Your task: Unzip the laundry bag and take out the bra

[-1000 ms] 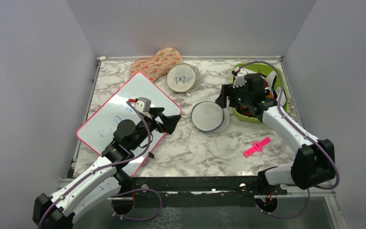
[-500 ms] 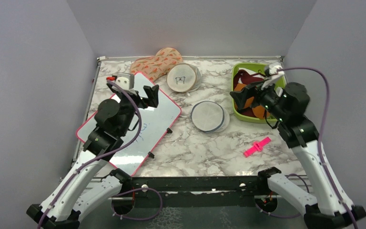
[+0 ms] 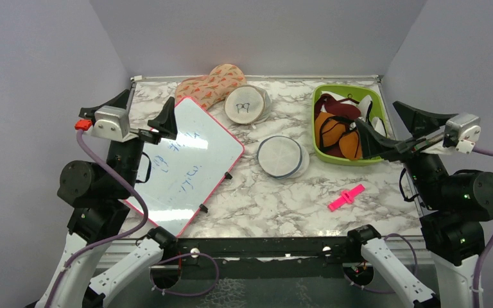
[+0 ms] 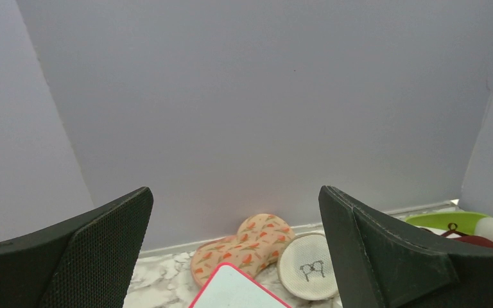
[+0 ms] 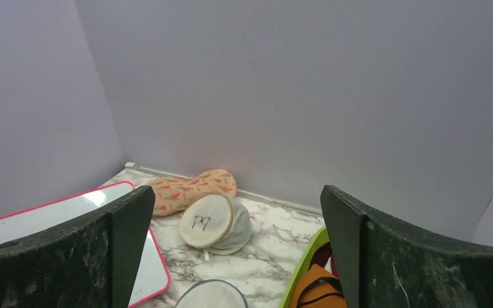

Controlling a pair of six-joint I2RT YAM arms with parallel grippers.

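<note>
1. Already the bra (image 3: 331, 130) lies outside the laundry bag (image 3: 280, 156). It rests in the green bin (image 3: 346, 87) at the right back of the table (image 3: 263, 199), beside a dark red garment (image 3: 334, 102).
2. The laundry bag lies flat at mid-table, just left of the bin. It is round, so it has no long axis, and I cannot tell whether its zip is open.
3. The right gripper (image 3: 377, 113) hangs high over the bin's right side, jaws spread wide and holding nothing. Both bra and bag lie below and to its left, so this arm is the nearer one.
4. The left gripper (image 3: 149, 101), likewise spread and empty, hangs above the whiteboard (image 3: 192, 160), well apart from the bag on its right.
5. Judging by this, the removal looks done, and any further reach would suit the right arm.
</note>
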